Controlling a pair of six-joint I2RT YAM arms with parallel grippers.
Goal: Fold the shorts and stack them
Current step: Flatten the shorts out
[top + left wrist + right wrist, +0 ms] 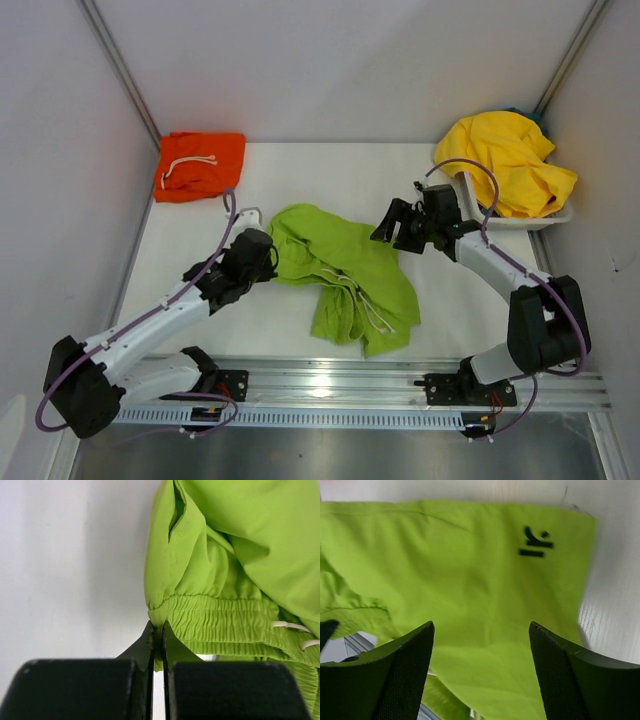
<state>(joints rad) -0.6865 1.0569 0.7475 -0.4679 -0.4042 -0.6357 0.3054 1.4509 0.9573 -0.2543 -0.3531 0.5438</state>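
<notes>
Lime green shorts [345,272] lie crumpled in the middle of the table, their white drawstrings showing. My left gripper [268,258] is shut on the corner of their elastic waistband [159,616], at the cloth's left edge. My right gripper [388,226] hovers open just past the shorts' right edge; in its wrist view the green fabric with a small dark logo [536,542] spreads below its fingers [410,670], with nothing between them. Folded orange shorts [198,165] lie at the back left corner. Yellow shorts [510,160] are heaped in a bin at the back right.
A white bin [552,218] holds the yellow heap, with something dark teal behind it. White walls close in the table [450,300] on three sides. A metal rail [330,385] runs along the near edge.
</notes>
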